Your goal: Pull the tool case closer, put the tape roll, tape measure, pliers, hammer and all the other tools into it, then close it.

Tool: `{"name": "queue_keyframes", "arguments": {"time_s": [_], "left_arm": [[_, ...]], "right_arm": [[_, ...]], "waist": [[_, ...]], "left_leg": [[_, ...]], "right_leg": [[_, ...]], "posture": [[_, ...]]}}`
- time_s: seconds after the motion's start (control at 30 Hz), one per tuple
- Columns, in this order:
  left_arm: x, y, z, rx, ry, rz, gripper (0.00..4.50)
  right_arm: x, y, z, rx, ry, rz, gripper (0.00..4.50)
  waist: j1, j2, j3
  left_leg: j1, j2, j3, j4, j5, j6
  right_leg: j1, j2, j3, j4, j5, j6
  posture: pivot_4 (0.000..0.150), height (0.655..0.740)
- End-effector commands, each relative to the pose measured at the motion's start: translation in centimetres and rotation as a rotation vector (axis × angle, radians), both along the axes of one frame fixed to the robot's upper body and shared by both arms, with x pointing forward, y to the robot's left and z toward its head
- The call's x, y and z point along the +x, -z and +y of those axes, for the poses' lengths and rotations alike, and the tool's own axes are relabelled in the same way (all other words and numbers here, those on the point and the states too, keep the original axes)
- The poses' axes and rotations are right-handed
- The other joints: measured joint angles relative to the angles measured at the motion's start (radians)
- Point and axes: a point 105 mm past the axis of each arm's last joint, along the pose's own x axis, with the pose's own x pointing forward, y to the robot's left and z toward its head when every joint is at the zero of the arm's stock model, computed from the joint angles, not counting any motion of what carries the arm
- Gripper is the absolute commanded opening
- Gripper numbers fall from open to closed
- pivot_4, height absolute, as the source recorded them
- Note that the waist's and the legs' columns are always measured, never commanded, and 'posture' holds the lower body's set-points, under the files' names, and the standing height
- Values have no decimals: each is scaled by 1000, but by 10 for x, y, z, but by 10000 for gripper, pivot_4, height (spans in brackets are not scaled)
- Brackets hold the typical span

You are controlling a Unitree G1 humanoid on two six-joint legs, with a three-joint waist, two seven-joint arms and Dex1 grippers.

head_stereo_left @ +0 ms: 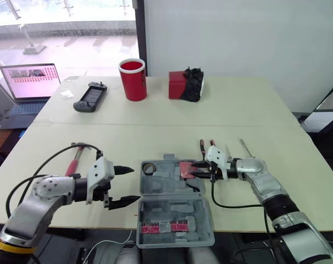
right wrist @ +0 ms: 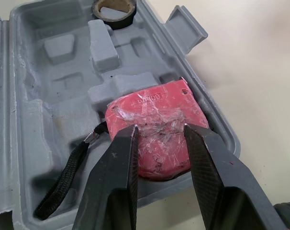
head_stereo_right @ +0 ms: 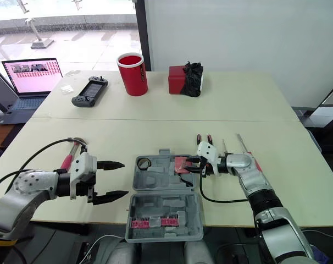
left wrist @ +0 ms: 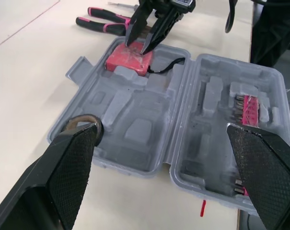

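Pale tabletop [head_stereo_left: 155,126] runs under both arms, with a red cup [head_stereo_left: 133,80] and a laptop [head_stereo_left: 30,82] far beyond them. Between the two grippers the grey tool case [head_stereo_left: 172,212] lies open and near the front edge, so pulling it closer looks done. The right gripper [right wrist: 160,130] points into the case's far half, its fingers a little apart with their tips over the top of the red tape measure [right wrist: 150,103], which sits in its recess directly beneath them. They do not grip its sides, and I cannot tell whether they touch it. Across the tray from that gripper, in the corner opposite it, the tape roll [head_stereo_left: 149,168] is already stowed. The left gripper [head_stereo_left: 134,185] hangs wide open and empty just beside the case's left edge. Left to pack, by my reading, are the pliers [head_stereo_left: 206,145], lying on the table just past the right gripper, the thin screwdrivers [head_stereo_left: 244,147] by its forearm, and the pink-handled hammer [head_stereo_left: 74,159] behind the left gripper, next to its arm. After that the lid must be shut, so the job seems under halfway
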Motion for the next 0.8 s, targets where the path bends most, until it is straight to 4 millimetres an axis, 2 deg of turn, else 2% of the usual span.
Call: {"name": "queue_keyframes", "arguments": {"time_s": [0.03, 0.1, 0.2, 0.3, 0.37, 0.4, 0.43, 0.53, 0.67, 0.8], "left_arm": [[2, -6, 5, -7, -14, -35, 45000], [6, -7, 9, -13, -43, -56, 45000], [13, -7, 20, -17, -119, -82, 45000], [18, -5, 36, -11, -205, -106, 45000], [20, -5, 63, -6, -326, -127, 45000], [20, -4, 72, -1, -361, -134, 45000], [19, -3, 88, -8, -436, -146, 45000], [9, 1, 135, -30, -640, -177, 45000], [-18, 13, 179, -80, -853, -183, 45000], [-44, 30, 200, -104, -989, -159, 45000]], "right_arm": [[-2, -16, 3, 93, 6, -46, 15908], [1, -35, 2, 170, 35, -67, 15908], [2, -54, -10, 224, 91, -120, 15908], [-7, -63, -27, 253, 92, -70, 15908], [-12, -70, -48, 290, 154, -61, 21123], [-14, -72, -54, 300, 169, -63, 25345], [-16, -72, -65, 302, 214, -73, 28668], [-27, -70, -95, 299, 342, -106, 43957], [-46, -60, -133, 335, 524, -118, 44584], [-65, -46, -174, 341, 715, -161, 44584]], "waist": [[1, 0, 0], [1, 1, 0], [1, 1, 1], [2, 1, 1], [3, 1, 1], [3, 1, 1], [3, 1, 1], [1, 1, 1], [2, 1, 0], [2, -1, 0]], "left_leg": [[0, 0, 0, 0, 0, 0], [-1, 0, 0, -1, 0, 0], [-2, 0, 0, 0, 0, 0], [-2, 0, 0, -1, 0, 0], [-2, 0, 0, -1, 0, 0], [-2, 0, 0, -1, 0, 0], [-2, 0, 0, -1, 0, 0], [-2, 0, 0, -1, 0, 0], [-2, 0, 1, -1, 0, 0], [-3, 0, 1, 0, 0, 0]], "right_leg": [[0, 0, 0, 0, 0, 0], [-1, 0, 0, 0, 1, 3], [-2, 0, 0, 0, 2, 3], [-2, 0, 0, 0, 1, 3], [-2, 0, 0, -1, 1, 3], [-2, 0, 0, -1, 1, 3], [-2, 0, 0, -1, 1, 2], [-3, 0, 0, -1, -1, 0], [-3, 0, 1, -1, -1, -1], [-2, 0, 2, -3, -1, -1]], "posture": [[1500, 7400], [1500, 7400], [1500, 7400], [1500, 7400], [1500, 7400], [1500, 7400], [1500, 7400], [1500, 7400], [1500, 7400], [1500, 7400]]}}
